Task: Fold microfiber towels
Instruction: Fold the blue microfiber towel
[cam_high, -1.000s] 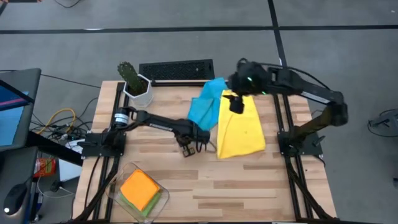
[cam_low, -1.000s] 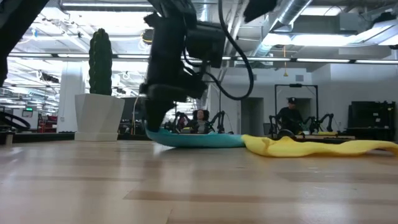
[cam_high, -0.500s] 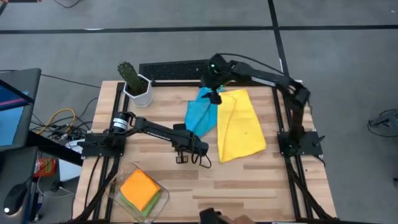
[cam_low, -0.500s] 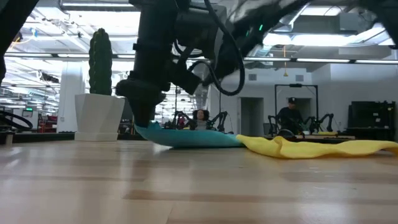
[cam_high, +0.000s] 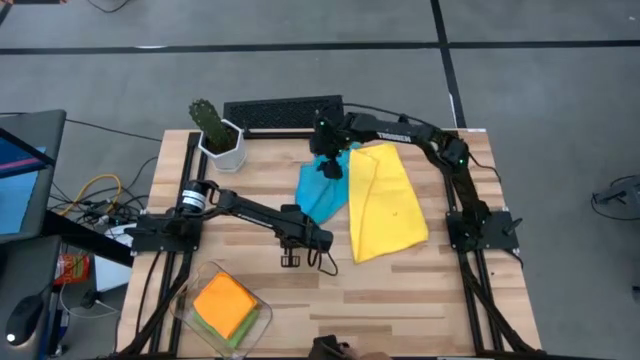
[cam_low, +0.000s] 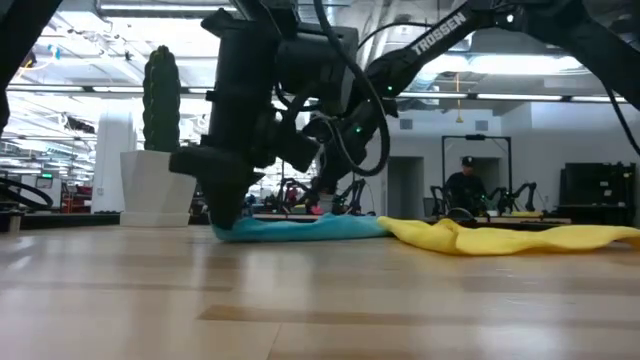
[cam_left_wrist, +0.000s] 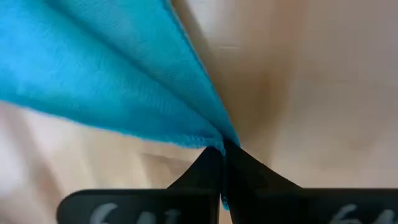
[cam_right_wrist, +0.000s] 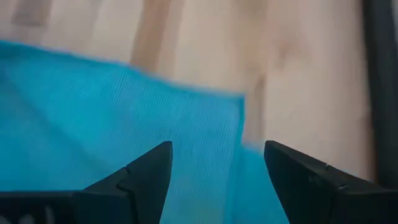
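1. Light blue towel (cam_high: 322, 187) lies rumpled mid-bench, its edge just beside the yellow towel (cam_high: 384, 203), which is spread flat.
2. Left claw (cam_left_wrist: 222, 163) – pinched tight on a corner of the blue cloth, low over the wooden bench (cam_high: 400, 290).
3. Right claw (cam_right_wrist: 214, 163) – fingers spread wide, holding nothing, poised over the blue towel's far end.
4. Orange towel (cam_high: 225, 304) sits folded in a clear tray at the near left corner.

The wooden table (cam_high: 400, 290) is carrying a light blue towel (cam_high: 318, 188), lying between the two grippers, and a yellow towel (cam_high: 384, 205) spreading flat just beside it, on the right arm's side. A cactus in a white pot (cam_high: 217, 137) is standing behind the left arm (at the far corner), well apart from both cloths.
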